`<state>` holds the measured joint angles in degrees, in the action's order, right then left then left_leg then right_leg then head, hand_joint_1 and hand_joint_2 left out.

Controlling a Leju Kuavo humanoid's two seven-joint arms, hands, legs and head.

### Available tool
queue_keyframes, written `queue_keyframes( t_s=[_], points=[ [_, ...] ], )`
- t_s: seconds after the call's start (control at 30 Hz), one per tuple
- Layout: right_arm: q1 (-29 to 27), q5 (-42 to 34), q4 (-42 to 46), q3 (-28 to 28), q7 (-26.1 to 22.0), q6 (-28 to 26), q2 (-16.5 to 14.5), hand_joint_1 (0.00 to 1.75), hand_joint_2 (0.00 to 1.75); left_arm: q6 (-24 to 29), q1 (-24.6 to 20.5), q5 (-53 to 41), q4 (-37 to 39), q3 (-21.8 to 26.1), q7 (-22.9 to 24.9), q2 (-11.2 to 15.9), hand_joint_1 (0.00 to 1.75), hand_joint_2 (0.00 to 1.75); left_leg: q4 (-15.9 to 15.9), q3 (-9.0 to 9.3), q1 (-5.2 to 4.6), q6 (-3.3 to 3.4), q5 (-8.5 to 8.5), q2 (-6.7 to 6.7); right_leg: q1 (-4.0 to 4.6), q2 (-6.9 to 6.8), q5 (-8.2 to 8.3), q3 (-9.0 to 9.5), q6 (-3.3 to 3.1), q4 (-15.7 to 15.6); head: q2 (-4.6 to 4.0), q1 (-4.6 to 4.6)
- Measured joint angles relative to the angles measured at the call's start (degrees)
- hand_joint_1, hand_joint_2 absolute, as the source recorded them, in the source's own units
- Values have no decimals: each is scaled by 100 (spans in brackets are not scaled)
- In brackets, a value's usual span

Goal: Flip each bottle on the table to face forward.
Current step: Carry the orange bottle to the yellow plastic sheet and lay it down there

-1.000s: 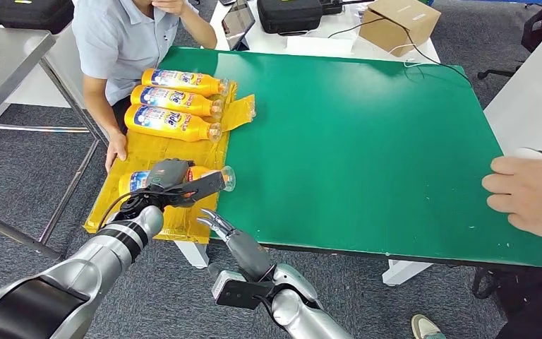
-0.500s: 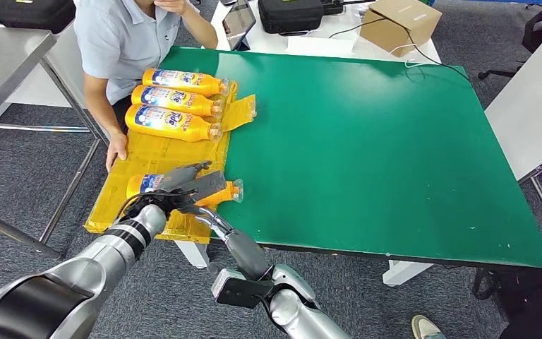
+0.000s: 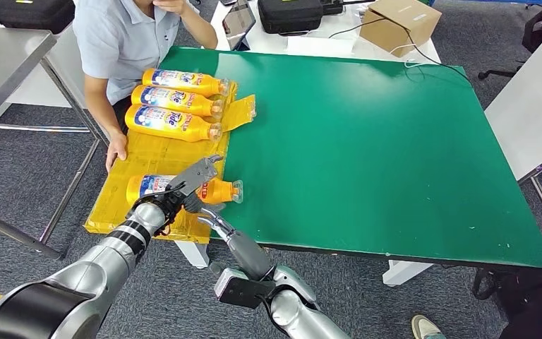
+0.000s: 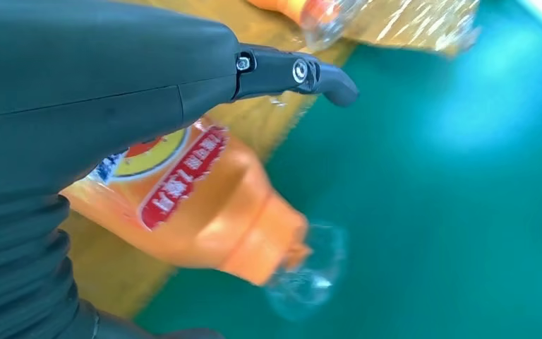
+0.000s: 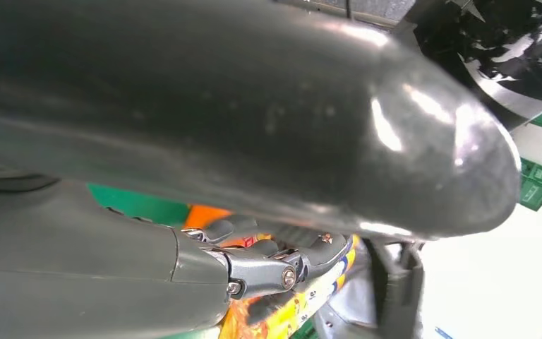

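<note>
You've got the left hand (image 3: 183, 189) moving over the nearest bottle (image 3: 215, 191), fingers (image 3: 201, 171) stretched out along its top w/ the thumb lower down. It's open, not gripping it; the left wrist view shows one finger (image 4: 293, 70) straight, above the bottle (image 4: 205, 205), not wrapped round it. That bottle lies on its side at the near-left part of the green desk (image 3: 381, 148), body on the yellow sheet (image 3: 148, 152), clear cap end poking out over the green surface. Label w/ red & blue print partly faces up.

Right hand (image 3: 215, 220) sits just below that bottle at the desk's near edge, fingers apart & slightly curled, holding nothing. In the right wrist view its fingers (image 5: 282, 268) are just beside the orange bottle body, contact unclear.

3 more bottles (image 3: 176, 102) lie side by side further back on the yellow sheet, caps pointing toward desk centre, labels up, touching or nearly so. A loose yellow flap (image 3: 241, 111) sits by their caps.

A person (image 3: 123, 42) in a light blue shirt sits at the desk's far-left corner, one hand (image 3: 116, 150) on the sheet's edge. Behind: cardboard box (image 3: 399, 25), black case (image 3: 289, 14), tablet (image 3: 238, 22) on a white surface.
</note>
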<state>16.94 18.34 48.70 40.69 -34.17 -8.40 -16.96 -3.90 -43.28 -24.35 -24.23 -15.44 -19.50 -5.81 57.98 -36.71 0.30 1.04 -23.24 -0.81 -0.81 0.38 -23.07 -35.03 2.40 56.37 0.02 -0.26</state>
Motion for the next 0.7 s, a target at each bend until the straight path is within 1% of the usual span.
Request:
queue_keyframes(
  t_s=[0.13,0.2,0.27,0.33,0.4,0.5,0.6,0.63,0.7],
  points=[
    [-10,-43,-35,1,-26,-77,3,0,0,11,265,914,-465,323,-474,-21,0,175,0,0,0,0,-1,1,0,0,0,-1,0,0,0,-1],
    [-28,-90,-40,-1,-60,-125,9,0,0,0,486,1686,-884,556,-570,-58,0,175,0,-1,0,0,-1,2,-1,0,-1,-2,0,-1,0,0],
    [-53,-176,-41,-3,-102,-156,23,0,0,-11,745,2568,-1427,818,-526,-110,0,175,0,-1,0,0,-2,3,-1,1,-1,-3,0,-1,0,1],
    [-100,-335,-24,-10,-183,-157,43,0,0,136,1053,3258,-2059,1012,-526,-150,0,175,0,-1,-1,-1,-3,7,-1,1,-1,-4,0,-2,0,1],
    [-180,-532,52,-45,-327,-177,73,0,0,388,1405,3693,-2751,1119,-599,-170,0,175,0,-2,0,-2,-4,9,0,1,-2,-6,-1,-3,0,0],
    [-344,-728,404,-104,-473,-506,148,0,0,735,1909,3967,-3708,1163,-693,-176,0,175,0,-4,0,-2,-5,5,0,1,-5,-8,-3,-3,0,0],
    [-481,-969,863,-115,-483,-922,235,0,131,917,2254,4103,-4368,1162,-720,-178,0,175,0,-6,0,-3,-5,4,0,0,-7,-9,-5,-4,0,1],
    [-542,-1090,1068,-117,-484,-1137,265,0,175,956,2346,4150,-4533,1155,-717,-179,0,175,0,-6,0,-3,-5,4,-1,0,-7,-9,-5,-4,0,0],
    [-671,-1315,1562,-125,-484,-1708,327,0,175,1037,2541,4226,-4825,1110,-691,-185,0,175,0,-5,-1,-3,-5,4,-1,0,-7,-9,-5,-5,0,0]
  ],
)
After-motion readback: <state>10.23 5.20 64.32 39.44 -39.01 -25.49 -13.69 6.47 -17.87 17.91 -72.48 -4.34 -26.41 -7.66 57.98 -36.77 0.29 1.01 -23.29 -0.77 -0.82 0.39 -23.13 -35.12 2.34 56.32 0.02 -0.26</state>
